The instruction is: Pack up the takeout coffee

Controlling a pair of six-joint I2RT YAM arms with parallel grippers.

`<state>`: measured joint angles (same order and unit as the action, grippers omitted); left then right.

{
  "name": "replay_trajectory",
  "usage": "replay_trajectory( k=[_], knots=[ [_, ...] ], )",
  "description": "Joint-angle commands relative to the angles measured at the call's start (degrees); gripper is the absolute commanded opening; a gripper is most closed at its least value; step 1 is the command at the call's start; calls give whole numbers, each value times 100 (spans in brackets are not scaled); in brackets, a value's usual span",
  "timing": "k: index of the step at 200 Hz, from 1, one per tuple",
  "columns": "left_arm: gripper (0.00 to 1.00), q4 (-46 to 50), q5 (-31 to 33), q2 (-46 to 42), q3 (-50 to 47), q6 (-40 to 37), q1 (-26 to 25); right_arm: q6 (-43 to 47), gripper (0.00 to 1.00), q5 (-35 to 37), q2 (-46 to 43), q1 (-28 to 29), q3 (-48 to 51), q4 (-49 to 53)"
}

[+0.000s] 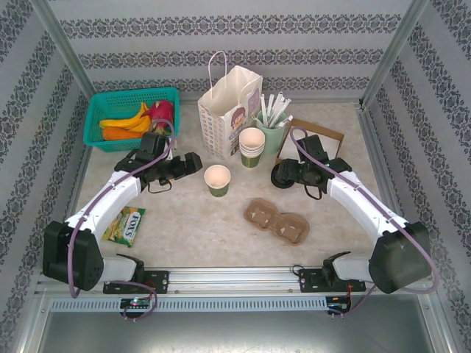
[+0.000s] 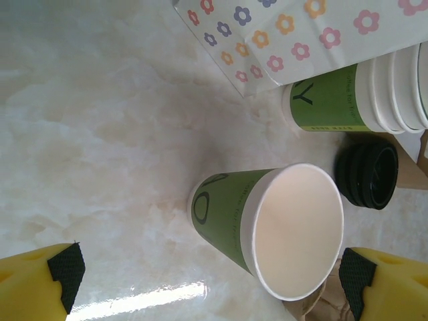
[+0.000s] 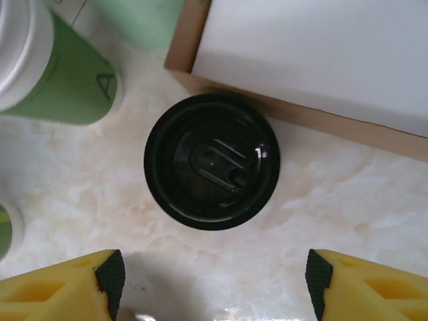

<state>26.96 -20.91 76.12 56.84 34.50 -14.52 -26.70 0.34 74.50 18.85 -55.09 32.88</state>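
Observation:
The takeout coffee things are in view. A lone lidless cup (image 1: pixel 217 179), cream above and green below, stands mid-table. My left gripper (image 1: pixel 190 165) is just left of it, open. In the left wrist view the cup (image 2: pixel 281 227) stands just ahead of the wide-apart fingers of the left gripper (image 2: pixel 207 274), toward the right finger, untouched. A stack of black lids (image 3: pixel 212 160) lies on the table beside a brown box. My right gripper (image 3: pixel 214 281) is open above and short of the stack, nothing between its fingers. From above, the right gripper (image 1: pixel 288 170) hovers over those lids.
A flowered paper bag (image 1: pixel 229 110) stands at the back, with a stack of lidless cups (image 1: pixel 252 145) and a green straw holder (image 1: pixel 271 129) beside it. A pulp cup carrier (image 1: pixel 276 220) lies in front. A teal fruit basket (image 1: pixel 110 110) sits back left, a snack packet (image 1: pixel 124 224) near left.

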Motion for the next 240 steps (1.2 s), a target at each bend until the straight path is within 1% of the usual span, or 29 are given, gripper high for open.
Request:
replay_trajectory(
  k=[1,16,28,43,68,87,107,127,143,164,221,240],
  knots=[
    [100,105,341,-148,156,-301,-68,783,69,-666,53,-28,60,-417],
    [100,82,446,-212,129,-429,-76,900,62,-840,260,-26,91,-724],
    [100,-31,426,-269,87,-466,-75,924,58,-845,453,-22,91,-924],
    [100,-173,395,-358,29,-604,-69,1032,56,-784,714,-9,34,-1002],
    [100,-80,841,-453,108,-613,-75,1194,53,-480,1057,49,-82,-1045],
    [100,-458,816,-579,-84,-304,-71,1179,51,-514,1210,59,-45,-1271],
    [100,-1012,691,-620,-362,97,-72,1142,46,-568,1424,57,-49,-1446],
    [100,-1141,679,-515,-339,347,-75,1196,43,-691,1622,74,-72,-1575],
    [100,-1053,647,-361,-160,336,-70,1282,43,-737,1770,96,-137,-1635],
    [100,-900,605,-201,31,258,-68,1361,42,-596,1974,127,-240,-1557],
    [100,-870,763,-133,-43,272,-74,1360,46,-666,2248,248,-391,-1571],
    [100,-809,764,-99,18,243,-68,1360,46,-568,2310,316,-473,-1540]
  ],
)
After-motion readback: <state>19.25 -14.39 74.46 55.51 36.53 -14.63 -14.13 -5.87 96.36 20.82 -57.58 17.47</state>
